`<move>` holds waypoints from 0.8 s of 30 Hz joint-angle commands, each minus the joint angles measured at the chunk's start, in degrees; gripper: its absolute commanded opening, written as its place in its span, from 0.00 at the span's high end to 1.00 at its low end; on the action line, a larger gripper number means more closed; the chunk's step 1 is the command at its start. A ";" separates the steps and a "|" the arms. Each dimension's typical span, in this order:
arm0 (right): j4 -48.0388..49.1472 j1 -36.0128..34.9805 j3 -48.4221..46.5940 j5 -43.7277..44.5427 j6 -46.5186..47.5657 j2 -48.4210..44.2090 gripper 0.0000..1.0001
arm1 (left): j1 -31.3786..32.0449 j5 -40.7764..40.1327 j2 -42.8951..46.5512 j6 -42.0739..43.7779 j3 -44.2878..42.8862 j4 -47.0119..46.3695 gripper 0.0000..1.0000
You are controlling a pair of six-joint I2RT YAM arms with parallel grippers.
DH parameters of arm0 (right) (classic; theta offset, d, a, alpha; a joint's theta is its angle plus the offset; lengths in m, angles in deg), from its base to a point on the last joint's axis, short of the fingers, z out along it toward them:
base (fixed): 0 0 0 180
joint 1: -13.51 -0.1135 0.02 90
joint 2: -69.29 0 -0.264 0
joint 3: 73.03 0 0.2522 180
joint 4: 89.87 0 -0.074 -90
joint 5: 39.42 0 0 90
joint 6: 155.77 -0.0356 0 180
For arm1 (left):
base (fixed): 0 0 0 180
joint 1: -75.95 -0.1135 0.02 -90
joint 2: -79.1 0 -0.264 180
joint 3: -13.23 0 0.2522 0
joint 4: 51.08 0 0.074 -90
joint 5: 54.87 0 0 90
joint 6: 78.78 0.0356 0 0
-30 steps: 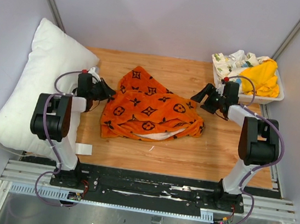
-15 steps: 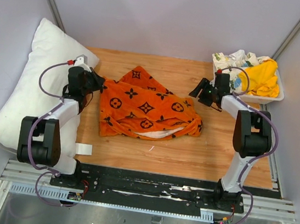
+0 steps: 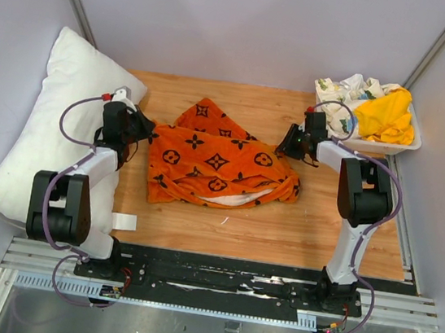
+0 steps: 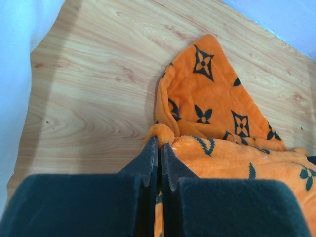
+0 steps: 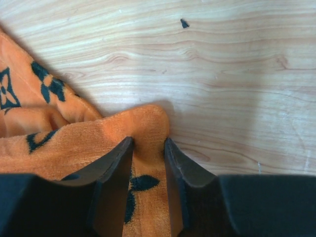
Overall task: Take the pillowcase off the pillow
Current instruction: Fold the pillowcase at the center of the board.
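1. In the middle of the wooden table point(image 3: 322, 221) the pillowcase point(image 3: 218, 166) lies flat and rumpled. The pillow point(image 3: 47, 127) stands apart from it at the left, leaning on the side wall. So the case is already off the pillow.
2. The left gripper point(image 3: 144, 129) is fully closed on a small fold at the left edge of the pillowcase. In the left wrist view the orange plush is squeezed between its two fingers. A second ago its arm was folded back and the cloth lay more bunched. Now the arm is stretched forward and the left part of the cloth is drawn out a little toward the pillow.
3. The right gripper point(image 3: 289, 145) was wide open and off the cloth a second ago. It has since moved onto the right back corner of the pillowcase and its jaws have narrowed. They now stand partly open, with one finger point(image 5: 116, 173) on each side of the corner. The cloth fills the gap, but I cannot tell whether it is pinched yet.
4. I judge that the removal itself is done. The two arms are now taking opposite ends of the case, probably to spread or lift it.
5. A thin white strip shows at the front opening of the case. I cannot tell what it is.
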 commanded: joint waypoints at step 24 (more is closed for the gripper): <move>5.22 0.22 -1.12 7.65 5.47 -25.44 0.99 | -0.42 -0.58 6.22 -1.09 -12.32 0.25 1.00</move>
